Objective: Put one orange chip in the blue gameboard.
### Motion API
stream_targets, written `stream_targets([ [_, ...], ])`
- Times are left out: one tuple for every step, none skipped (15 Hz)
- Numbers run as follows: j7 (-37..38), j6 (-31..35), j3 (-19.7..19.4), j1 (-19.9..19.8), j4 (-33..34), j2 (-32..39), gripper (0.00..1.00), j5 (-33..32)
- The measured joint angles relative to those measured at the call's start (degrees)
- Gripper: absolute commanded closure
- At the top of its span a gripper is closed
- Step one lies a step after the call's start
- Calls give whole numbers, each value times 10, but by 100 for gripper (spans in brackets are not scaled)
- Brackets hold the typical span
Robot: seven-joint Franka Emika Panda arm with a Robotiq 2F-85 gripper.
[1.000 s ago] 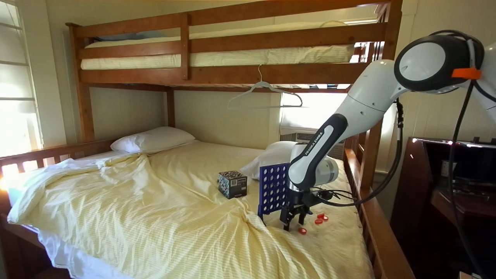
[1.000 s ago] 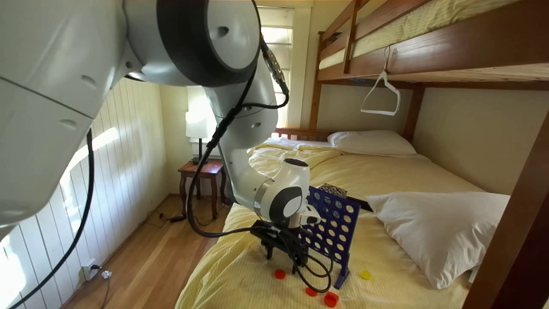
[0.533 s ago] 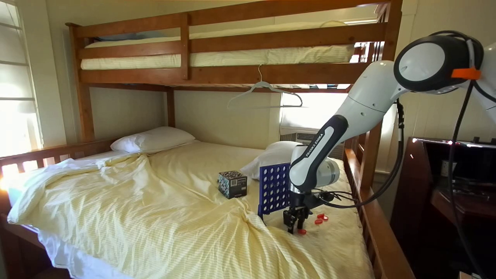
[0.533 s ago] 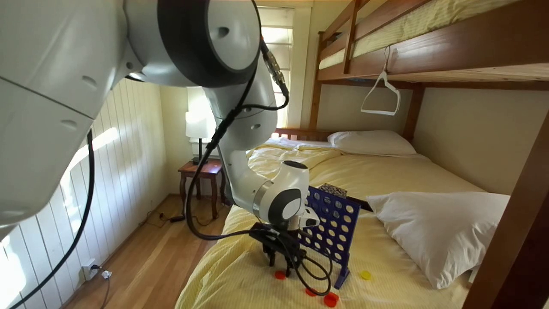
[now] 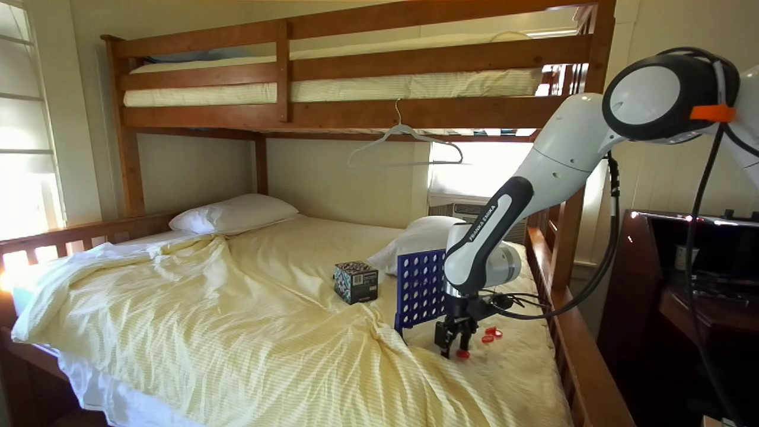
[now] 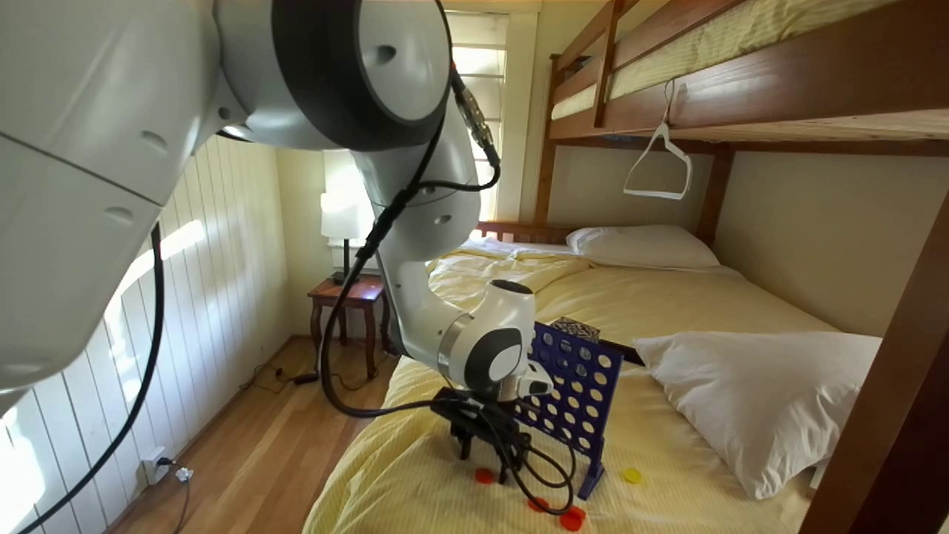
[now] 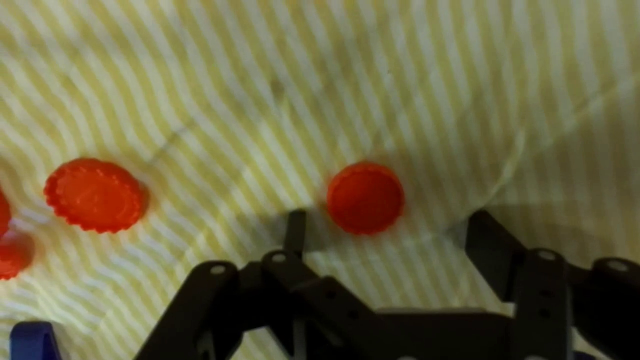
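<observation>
The orange-red chip lies flat on the striped bed cover. In the wrist view it is just beyond my fingertips, nearer the left finger, touching neither visibly. It also shows in both exterior views. My gripper is open and empty, low over the bed beside that chip; it also shows in both exterior views. The blue gameboard stands upright on the bed close beside my arm, partly hidden by it. A blue part of it shows at the wrist view's lower left.
Several more orange-red chips lie nearby. A yellow chip lies past the board. A dark patterned box and a white pillow are behind the board. The wooden bed rail runs alongside.
My gripper has moved down and slightly toward the chip. Its fingers were closer together half a second ago and are wider apart now. The chips and gameboard have not visibly moved.
</observation>
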Motion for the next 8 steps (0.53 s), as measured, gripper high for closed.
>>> stream_targets([
  [0,-2,-1,0,0,0,52,0],
  [0,-3,-1,0,0,0,58,-1],
  [0,-4,-2,0,0,0,65,-1],
  [0,-5,-2,0,0,0,73,-1],
  [0,-5,-3,0,0,0,79,-1],
  [0,-5,-3,0,0,-1,87,-1],
  [0,-6,-3,0,0,-1,92,-1],
  [0,-6,-3,0,0,-2,98,-1],
])
